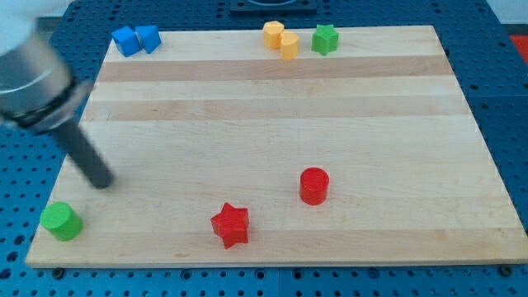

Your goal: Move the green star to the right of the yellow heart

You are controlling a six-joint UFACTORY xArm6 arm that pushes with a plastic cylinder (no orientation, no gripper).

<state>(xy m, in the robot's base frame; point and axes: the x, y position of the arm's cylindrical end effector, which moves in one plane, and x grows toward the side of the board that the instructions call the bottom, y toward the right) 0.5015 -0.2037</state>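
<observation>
The green star sits near the board's top edge, right of centre. Just to its left are two yellow blocks: one at the top and one slightly lower and touching it; which of them is the heart I cannot tell. The green star stands a small gap to the right of the lower yellow block. My tip is at the view's left side of the board, far from the star, above and to the right of a green cylinder.
Two blue blocks sit together at the top left. A red cylinder and a red star lie in the lower middle. The wooden board rests on a blue perforated table.
</observation>
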